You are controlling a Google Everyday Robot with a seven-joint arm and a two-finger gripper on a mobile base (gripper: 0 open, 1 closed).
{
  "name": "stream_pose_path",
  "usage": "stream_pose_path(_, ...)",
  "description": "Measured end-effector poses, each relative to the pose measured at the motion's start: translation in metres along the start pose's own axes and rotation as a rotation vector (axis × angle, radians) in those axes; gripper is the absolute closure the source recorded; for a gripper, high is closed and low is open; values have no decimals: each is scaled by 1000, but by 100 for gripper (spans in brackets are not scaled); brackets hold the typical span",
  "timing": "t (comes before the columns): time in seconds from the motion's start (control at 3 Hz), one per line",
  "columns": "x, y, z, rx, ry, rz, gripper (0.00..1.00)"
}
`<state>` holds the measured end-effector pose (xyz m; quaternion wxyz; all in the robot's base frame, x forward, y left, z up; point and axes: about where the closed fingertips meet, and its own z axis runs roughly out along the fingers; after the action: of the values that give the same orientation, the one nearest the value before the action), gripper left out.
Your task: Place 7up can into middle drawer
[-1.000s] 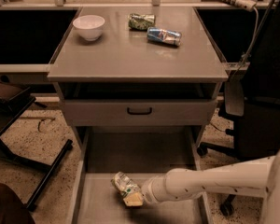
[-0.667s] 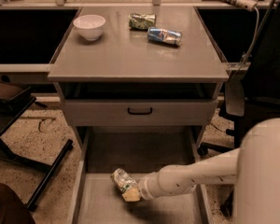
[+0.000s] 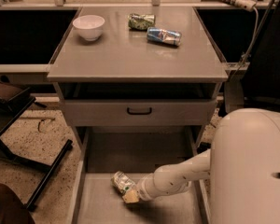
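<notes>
clamped on the 7up can (image 3: 122, 182) with the gripper (image 3: 130, 197), down low in the middle drawer (image 3: 99, 208), front left. slanted, long axis running up-left off the tips. probably just needs letting go.

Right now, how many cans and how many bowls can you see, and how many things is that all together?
Cans: 3 (the 7up can at the claw, low over the middle drawer; the dark green can and the blue can on the cabinet top)
Bowls: 1 (the white bowl, also on the cabinet top)
Total: 4
</notes>
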<state>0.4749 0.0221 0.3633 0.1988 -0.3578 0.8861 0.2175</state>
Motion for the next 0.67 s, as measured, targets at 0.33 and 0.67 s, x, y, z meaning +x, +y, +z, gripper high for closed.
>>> stream_pose_path(0.33,0,0,0,0,1,0,82)
stream_pose_path(0.67,0,0,0,0,1,0,58)
